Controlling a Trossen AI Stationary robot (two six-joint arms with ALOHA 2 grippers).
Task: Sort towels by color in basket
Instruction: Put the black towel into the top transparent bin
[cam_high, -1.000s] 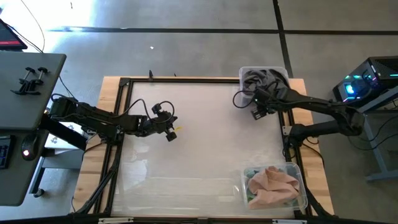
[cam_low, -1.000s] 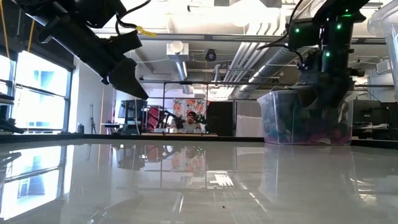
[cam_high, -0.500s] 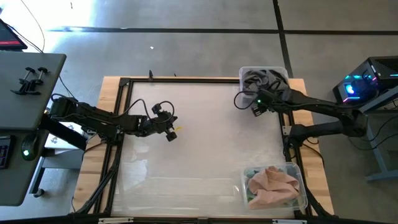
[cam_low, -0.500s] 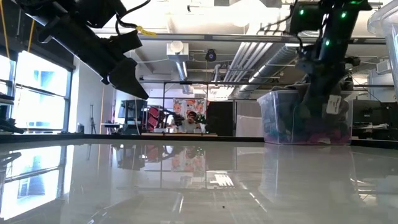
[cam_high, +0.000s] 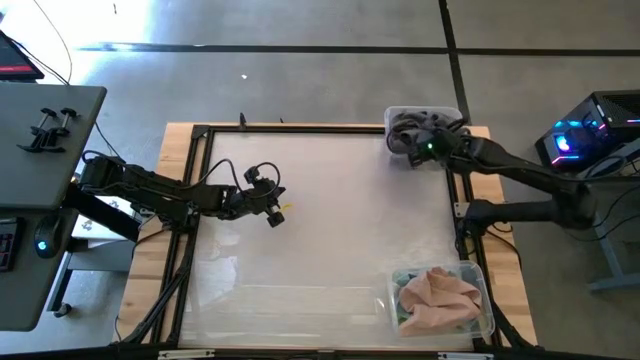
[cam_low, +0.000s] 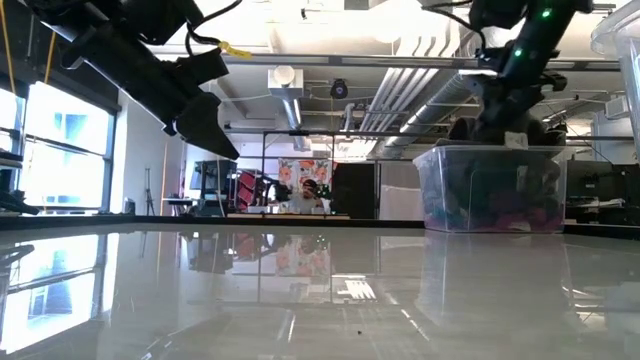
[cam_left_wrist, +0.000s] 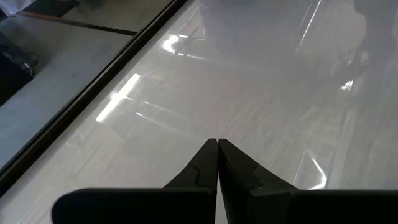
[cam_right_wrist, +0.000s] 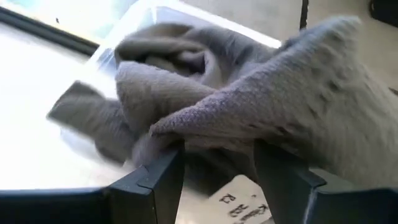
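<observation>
A clear basket stands at the table's far right corner with dark grey towels in it. My right gripper hangs over its left side, shut on a dark grey towel. In the low view that towel bulges just above the basket's rim. A second clear basket at the near right corner holds a peach-pink towel lying on green ones. My left gripper is shut and holds nothing, hovering above the table's left middle. My right gripper holds the dark grey towel by a bunched fold, pinched between its two fingers with several layers in the gap. It comes from above, slanting toward the far edge. The towel is lifted, its white tag between the fingers, the rest over the basket.
A black frame runs around the glossy table top, which has open room between the arms. A grey side table with clamps stands to the left, and electronics with lights to the right. A person shows far behind.
My right gripper has moved toward the far edge and up, from in front of the far basket's near side to above its rim, carrying the dark grey towel with its tag along. The left arm has kept still.
</observation>
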